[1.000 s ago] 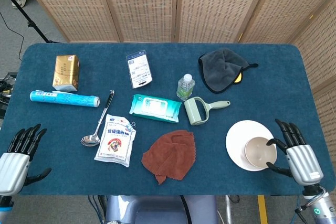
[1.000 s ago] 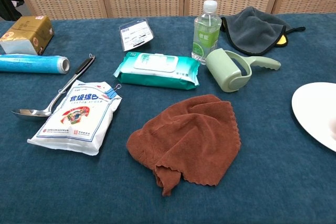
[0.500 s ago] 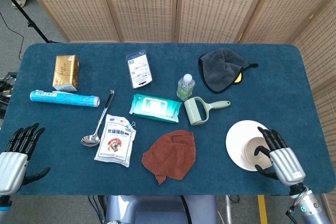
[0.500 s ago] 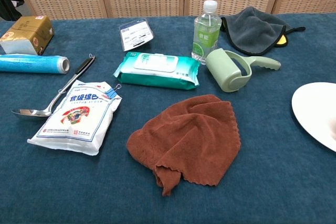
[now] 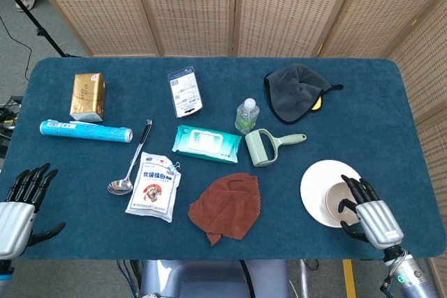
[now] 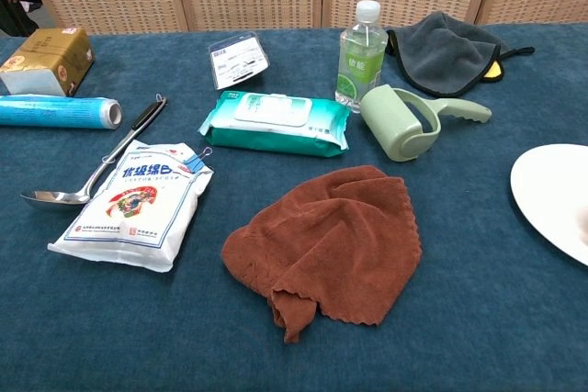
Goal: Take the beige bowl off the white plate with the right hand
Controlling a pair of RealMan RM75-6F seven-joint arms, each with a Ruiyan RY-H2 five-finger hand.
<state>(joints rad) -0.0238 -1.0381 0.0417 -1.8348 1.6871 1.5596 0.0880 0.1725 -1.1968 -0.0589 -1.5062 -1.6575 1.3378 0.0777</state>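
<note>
Beige bowl [image 5: 340, 201] on white plate [image 5: 316, 181], right hand [image 5: 370, 213] fingers over its rim.

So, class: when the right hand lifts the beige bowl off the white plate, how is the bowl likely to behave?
The beige bowl looks rigid, so it should keep its shape. Its smooth surface may slip under the right hand, whose fingers reach over its rim. Sitting loosely on the white plate, it may slide before lifting.

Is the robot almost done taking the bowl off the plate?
Not yet. The beige bowl sits on the white plate, so nothing is finished. The right hand is at the bowl's near side with its fingers over the rim; whether it grips firmly is unclear. Left to do: lift the bowl and set it on the table. The left hand waits, holding nothing.
</note>
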